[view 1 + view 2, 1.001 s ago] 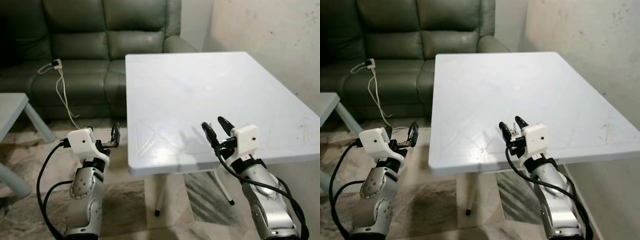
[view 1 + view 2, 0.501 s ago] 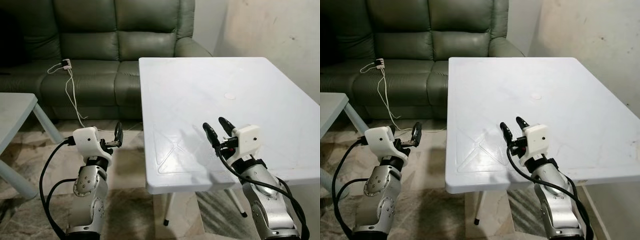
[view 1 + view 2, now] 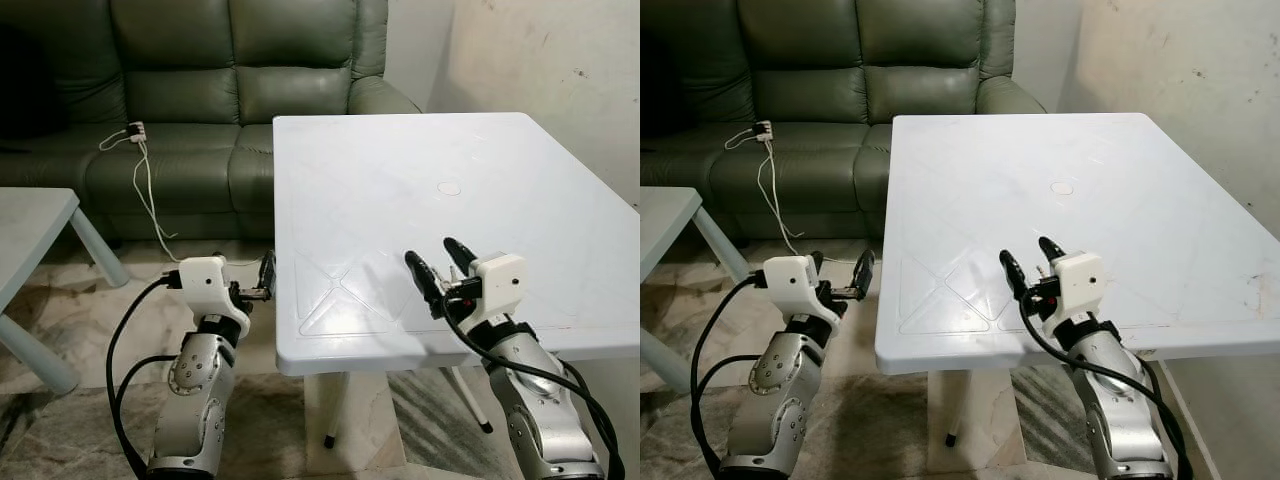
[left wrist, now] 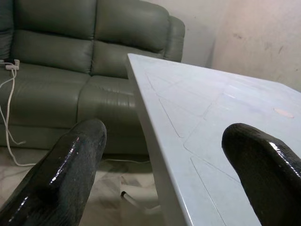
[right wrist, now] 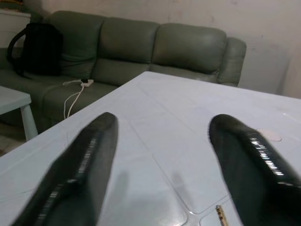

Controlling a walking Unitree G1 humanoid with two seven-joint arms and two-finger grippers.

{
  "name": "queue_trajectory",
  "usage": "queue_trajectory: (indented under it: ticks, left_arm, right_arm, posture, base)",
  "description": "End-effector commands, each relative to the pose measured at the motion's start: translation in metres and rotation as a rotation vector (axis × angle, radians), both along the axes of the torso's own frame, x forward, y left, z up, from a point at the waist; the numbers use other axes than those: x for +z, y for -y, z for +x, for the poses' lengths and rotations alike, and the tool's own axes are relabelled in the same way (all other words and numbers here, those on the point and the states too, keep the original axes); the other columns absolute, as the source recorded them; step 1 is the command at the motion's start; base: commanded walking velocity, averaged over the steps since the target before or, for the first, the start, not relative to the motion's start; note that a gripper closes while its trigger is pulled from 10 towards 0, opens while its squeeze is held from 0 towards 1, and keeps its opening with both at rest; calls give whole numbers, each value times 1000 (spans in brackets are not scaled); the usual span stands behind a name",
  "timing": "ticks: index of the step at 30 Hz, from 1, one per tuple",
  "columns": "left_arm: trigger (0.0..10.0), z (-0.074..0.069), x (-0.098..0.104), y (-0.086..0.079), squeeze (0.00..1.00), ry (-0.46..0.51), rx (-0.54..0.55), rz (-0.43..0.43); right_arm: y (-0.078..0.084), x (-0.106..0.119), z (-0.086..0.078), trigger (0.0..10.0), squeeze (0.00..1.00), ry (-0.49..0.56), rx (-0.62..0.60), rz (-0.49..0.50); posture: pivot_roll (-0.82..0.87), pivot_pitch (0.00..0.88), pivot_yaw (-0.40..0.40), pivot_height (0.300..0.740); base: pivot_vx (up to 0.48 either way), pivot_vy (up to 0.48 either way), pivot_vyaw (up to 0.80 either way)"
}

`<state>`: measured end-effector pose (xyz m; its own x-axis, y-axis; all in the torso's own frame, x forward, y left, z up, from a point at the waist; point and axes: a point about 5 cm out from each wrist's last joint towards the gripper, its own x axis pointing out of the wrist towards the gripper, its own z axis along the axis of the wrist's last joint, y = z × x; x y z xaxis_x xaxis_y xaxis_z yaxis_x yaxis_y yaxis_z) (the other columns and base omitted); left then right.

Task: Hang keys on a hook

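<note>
Hovering off the worktop's (image 3: 520, 160) left edge, the left hand (image 3: 266, 275) is spread and empty. Above its near edge, the right hand (image 3: 440, 265) is spread but has the keys. No hook can be made out.

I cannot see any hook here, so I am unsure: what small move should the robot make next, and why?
Probably turn the head to search the room. The left tool and the right tool are open, the left empty and the right with the keys, and the white table bears no hook that I can make out.
</note>
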<state>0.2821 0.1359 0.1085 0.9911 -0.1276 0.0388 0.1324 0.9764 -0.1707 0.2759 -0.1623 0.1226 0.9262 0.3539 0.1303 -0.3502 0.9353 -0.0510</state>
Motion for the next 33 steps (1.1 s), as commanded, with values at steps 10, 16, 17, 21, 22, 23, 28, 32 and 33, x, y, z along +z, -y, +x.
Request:
queue_trajectory:
  ticks: [10,16,17,21,22,23,28,32,33]
  left_arm:
    - [10000,-6,11,19,0,39,-113,33]
    - [10000,-11,15,32,0,62,-178,75]
    - [10000,-11,15,32,0,62,-178,75]
    - [10000,-14,14,39,0,61,-219,87]
    - [10000,-17,13,43,0,59,-247,102]
    - [10000,-18,13,45,0,57,-262,109]
    - [10000,-22,12,53,0,57,-314,125]
    - [10000,-27,11,62,0,59,-361,140]
    - [10000,-27,11,63,0,57,-369,141]
  right_arm:
    - [4,-4,-1,10000,0,-46,-4,-11]
    - [11,-9,0,10000,0,-72,-51,25]
    - [11,-9,0,10000,0,-72,-51,25]
    - [14,-11,0,10000,0,-88,-66,49]
    - [15,-12,1,10000,0,-90,-67,42]
    - [14,-12,1,10000,0,-90,-61,37]
    - [11,-11,4,10000,0,-84,-14,-5]
    - [4,-11,9,10000,0,-92,60,-46]
    - [3,-11,10,10000,0,-97,79,-54]
  posture:
    - [44,0,-59,740]
    - [46,4,-61,740]
    - [46,4,-61,740]
    - [47,7,-62,740]
    - [46,10,-60,740]
    - [46,12,-59,740]
    - [44,16,-57,740]
    - [46,19,-57,740]
    - [48,21,-56,740]
  base:
    - [0,0,-460]
    - [0,0,-734]
    - [0,0,-575]
    - [0,0,0]
    - [0,0,0]
    - [0,0,0]
    - [0,0,0]
    - [0,0,0]
    - [0,0,0]
